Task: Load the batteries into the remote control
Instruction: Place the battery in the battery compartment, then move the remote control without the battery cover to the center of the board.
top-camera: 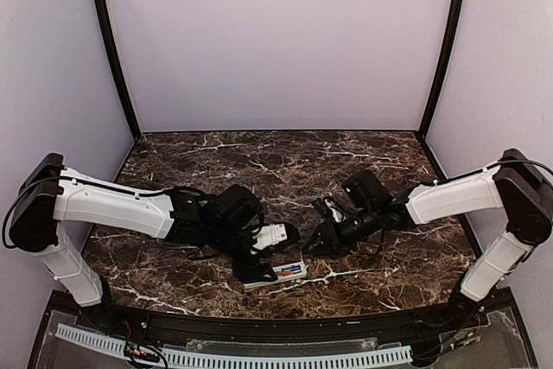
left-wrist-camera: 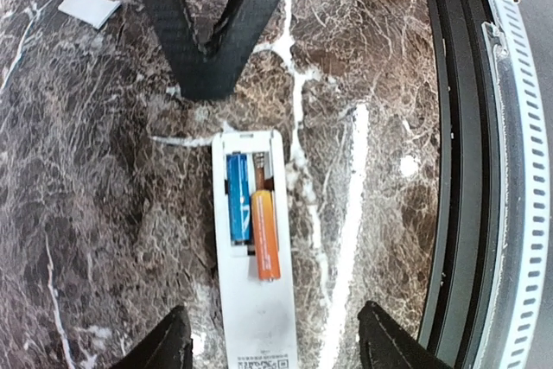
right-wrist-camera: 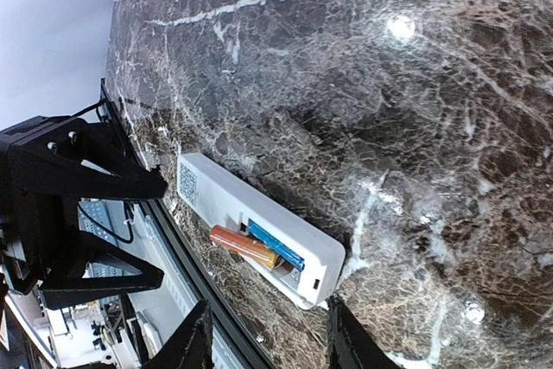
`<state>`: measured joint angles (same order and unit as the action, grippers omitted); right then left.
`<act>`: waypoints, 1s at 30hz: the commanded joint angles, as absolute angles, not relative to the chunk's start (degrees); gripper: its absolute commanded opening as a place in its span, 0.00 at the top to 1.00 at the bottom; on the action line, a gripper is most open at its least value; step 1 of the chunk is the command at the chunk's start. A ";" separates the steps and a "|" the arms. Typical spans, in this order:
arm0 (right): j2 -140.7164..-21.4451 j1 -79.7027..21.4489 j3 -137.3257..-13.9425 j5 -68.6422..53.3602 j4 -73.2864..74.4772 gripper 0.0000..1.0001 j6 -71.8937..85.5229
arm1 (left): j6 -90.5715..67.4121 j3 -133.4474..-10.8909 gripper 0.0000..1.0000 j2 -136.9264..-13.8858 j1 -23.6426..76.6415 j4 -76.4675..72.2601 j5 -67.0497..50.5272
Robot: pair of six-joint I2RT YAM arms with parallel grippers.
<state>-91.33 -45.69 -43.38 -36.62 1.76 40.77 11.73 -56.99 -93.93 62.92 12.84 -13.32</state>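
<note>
1. left end effector [left-wrist-camera: 276, 339] spread wide and empty, a finger on either side of the remote control [left-wrist-camera: 253, 300], clear of it
2. right end effector [right-wrist-camera: 266, 330] parted, gripping nothing, just beyond the remote's recess end
3. remote lies back-up on the marble tabletop [left-wrist-camera: 104, 213] near its front edge
4. blue battery [left-wrist-camera: 239, 196] sits in the recess; orange battery [left-wrist-camera: 265, 235] beside it overhangs the recess end
5. pale cover piece [left-wrist-camera: 89, 8] lies well apart

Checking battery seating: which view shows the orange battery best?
Left wrist: it looks straight down on the orange battery, lying beside the blue battery, one end past the recess of the remote control. Right wrist shows it obliquely, from the side. Top external shows only a tiny coloured speck.
</note>
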 commanded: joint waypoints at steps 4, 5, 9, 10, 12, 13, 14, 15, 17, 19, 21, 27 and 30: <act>-87.30 -48.88 -48.40 -23.75 12.28 0.26 39.21 | 9.87 -48.53 0.28 -87.27 63.02 10.98 -9.01; -87.08 -49.54 -48.95 -21.93 13.49 0.08 39.46 | 10.07 -47.73 0.27 -86.97 63.02 10.00 -8.77; -86.45 -52.25 -51.15 -16.88 17.34 0.01 41.51 | 13.03 -46.16 0.26 -86.31 63.04 8.41 -5.43; -86.31 -52.85 -51.56 -15.54 18.17 0.01 41.95 | 14.03 -45.93 0.26 -86.81 63.02 8.43 -4.76; -86.03 -53.89 -52.36 -13.34 20.01 0.01 42.38 | 16.34 -45.52 0.26 -87.55 63.02 9.26 -3.37; -85.74 -54.10 -52.53 -12.58 20.47 0.01 42.52 | 17.12 -45.90 0.26 -87.69 63.02 10.27 -3.53; -85.28 -54.20 -52.37 -12.18 20.51 0.01 42.58 | 17.90 -45.93 0.26 -87.62 62.95 10.63 -4.46; -84.68 -54.23 -51.93 -11.99 20.17 0.01 42.82 | 18.27 -45.94 0.26 -87.56 62.90 11.03 -5.09; -83.17 -54.23 -50.80 -11.44 19.24 0.01 43.67 | 19.08 -46.53 0.25 -88.29 62.77 11.91 -7.06; -82.00 -54.23 -50.14 -10.92 18.93 0.01 44.13 | 19.51 -47.55 0.25 -89.67 62.76 13.08 -8.25; -81.13 -54.23 -49.89 -10.80 18.99 0.01 44.34 | 19.84 -48.14 0.26 -90.45 62.75 13.85 -9.67; -80.69 -54.08 -50.50 -10.08 20.83 0.01 42.45 | 20.08 -49.60 0.27 -92.68 62.69 15.14 -10.75; -80.31 -53.66 -51.38 -9.79 22.23 0.01 40.82 | 19.60 -50.93 0.31 -94.83 62.67 15.94 -10.38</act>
